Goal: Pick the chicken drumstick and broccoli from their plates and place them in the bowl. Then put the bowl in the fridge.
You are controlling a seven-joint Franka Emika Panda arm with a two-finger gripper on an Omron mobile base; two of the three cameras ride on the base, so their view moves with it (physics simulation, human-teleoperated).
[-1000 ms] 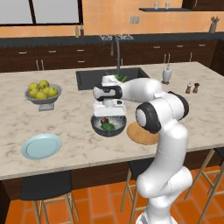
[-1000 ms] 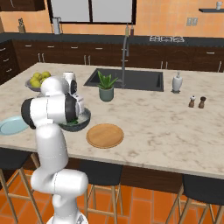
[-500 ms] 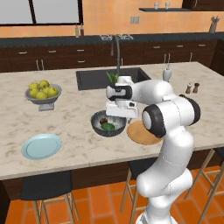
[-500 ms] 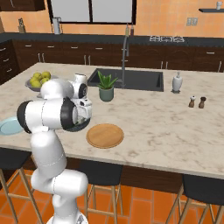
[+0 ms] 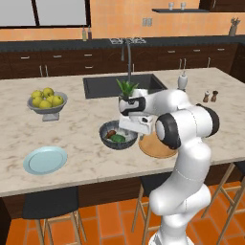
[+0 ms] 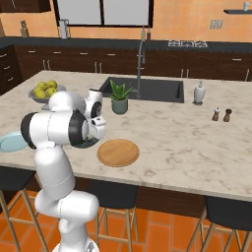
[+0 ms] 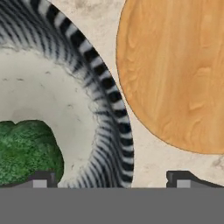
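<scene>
Now the claw point(image 7: 109, 180) is hovering spread over the bowl's point(image 5: 106, 139) right rim, one tip inside, one outside, gripping nothing. Broccoli point(image 5: 118, 139) and chicken drumstick point(image 5: 111, 133) are lying in the bowl on the counter point(image 5: 86, 115), just left of the wooden plate point(image 6: 118, 152).

Left base view: behind the arm at its 7 o'clock, high, facing forward and down over the bench point(image 5: 86, 115). Right base view: behind at 5 o'clock, same pitch and range. Both share the sink point(image 5: 117, 85) point(image 6: 147, 89), fruit bowl point(image 5: 46, 106) point(image 6: 42, 93), wooden plate point(image 5: 158, 146) point(image 6: 118, 152) and blue plate point(image 5: 45, 160) point(image 6: 11, 141). Hand view: very close, looking straight down; bowl point(image 7: 103, 100) rim at 9 o'clock, wooden plate point(image 7: 175, 74) at 2 o'clock, also seen from the base views.
</scene>
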